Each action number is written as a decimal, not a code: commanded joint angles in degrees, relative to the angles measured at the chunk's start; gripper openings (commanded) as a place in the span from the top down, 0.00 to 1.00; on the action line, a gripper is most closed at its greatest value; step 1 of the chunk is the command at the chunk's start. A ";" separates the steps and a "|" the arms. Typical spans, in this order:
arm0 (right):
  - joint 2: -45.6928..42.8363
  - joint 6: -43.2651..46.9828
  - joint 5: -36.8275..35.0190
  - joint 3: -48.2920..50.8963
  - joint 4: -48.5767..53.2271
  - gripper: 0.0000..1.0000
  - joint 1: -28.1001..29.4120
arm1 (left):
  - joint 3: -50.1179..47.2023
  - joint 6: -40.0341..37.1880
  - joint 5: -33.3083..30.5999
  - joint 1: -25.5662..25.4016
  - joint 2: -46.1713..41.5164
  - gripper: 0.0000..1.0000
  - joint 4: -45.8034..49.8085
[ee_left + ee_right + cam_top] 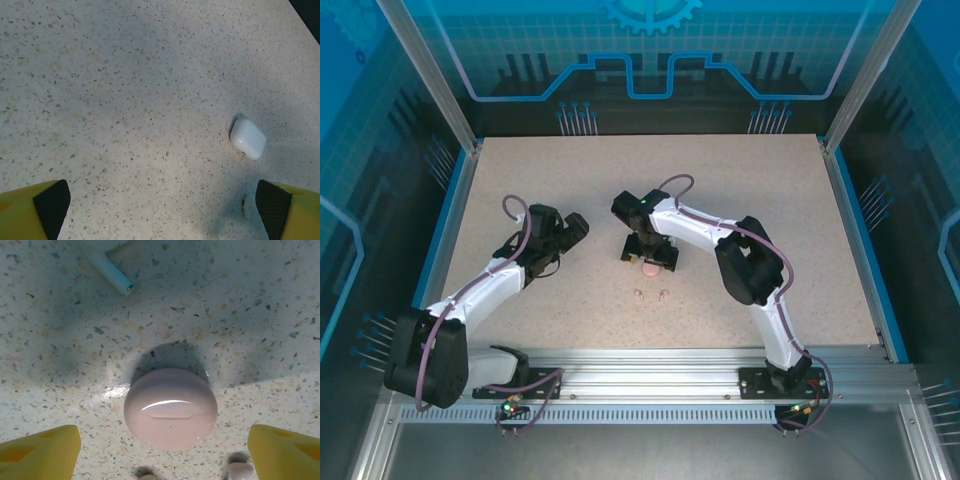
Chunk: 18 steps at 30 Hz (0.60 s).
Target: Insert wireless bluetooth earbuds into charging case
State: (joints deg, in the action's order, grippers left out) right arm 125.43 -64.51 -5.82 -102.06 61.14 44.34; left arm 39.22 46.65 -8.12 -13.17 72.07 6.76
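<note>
Right gripper (162, 450) hangs low over the pink case (170, 407), mid-table, jaws spread wide to either side of it and touching nothing. The case sits shut, seam showing across its glossy dome, so I'd judge it has to be opened before anything goes in.

Just on the near side of it lie the 2 pinkish earbuds (639, 294), side by side on the table (770, 200), apart from each other and from the case. A white earbud stem (111, 272) pokes in beyond the case in the right wrist view.

Over on the left, the left gripper (161, 210) is released too, nothing between its pads. The white case (247, 138) lies closed ahead of it to the right, and a white earbud (248, 206) rests just beside its right pad.

Handling, as I read it: the earbuds look featherlight, hard and slick, lying flat, so they could skid or flip under a clumsy pinch. Best taken low across the bulb, stem left free to drop into its socket. The rounded case may squirt out unless it's squeezed across its flatter sides below the seam.
</note>
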 commanded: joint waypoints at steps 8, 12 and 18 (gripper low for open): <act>2.80 -2.36 -1.04 -1.21 3.20 0.15 0.76 | -1.60 0.82 0.63 0.48 -1.39 0.01 -2.01; 3.14 -2.46 -1.04 -1.30 3.10 0.17 0.82 | -1.91 0.64 0.56 0.50 -1.36 0.01 -2.14; 3.90 -3.16 -0.05 -1.21 1.92 0.21 0.83 | -2.00 0.81 0.60 0.49 -1.37 0.01 -2.38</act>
State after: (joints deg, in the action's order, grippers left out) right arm 127.46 -66.08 -5.93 -102.13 62.08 44.34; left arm 37.98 46.65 -8.12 -13.17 71.92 5.26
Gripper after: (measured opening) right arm 0.790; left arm 0.989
